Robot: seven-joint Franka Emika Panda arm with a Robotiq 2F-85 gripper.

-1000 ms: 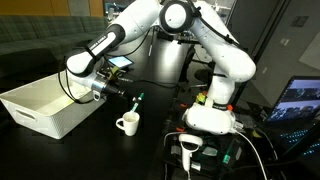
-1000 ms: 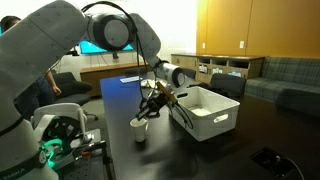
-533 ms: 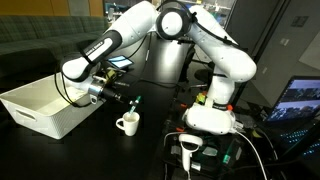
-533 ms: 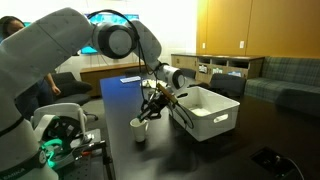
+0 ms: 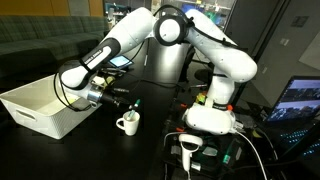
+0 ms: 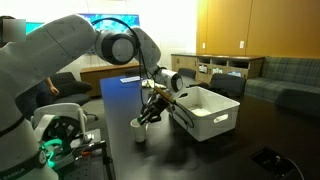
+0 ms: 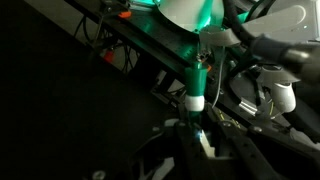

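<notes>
My gripper (image 5: 117, 100) is shut on a green and white marker (image 7: 198, 88). The marker's green tip (image 5: 136, 102) sticks up out of a white mug (image 5: 127, 123) on the dark table. In an exterior view the gripper (image 6: 152, 107) sits between the mug (image 6: 139, 127) and a white bin (image 6: 207, 113). In the wrist view the marker stands between my two dark fingers (image 7: 200, 140) and points away from the camera; the mug is not plain there.
The white rectangular bin (image 5: 45, 108) stands right beside the gripper. The robot's white base (image 5: 210, 117) and cables are near the mug. A monitor (image 5: 303, 100) and a sofa (image 6: 285, 75) stand at the room's edges.
The arm has lowered and drawn toward the bin, bringing the marker's lower end down into the mug. The mug and the bin have not moved.
</notes>
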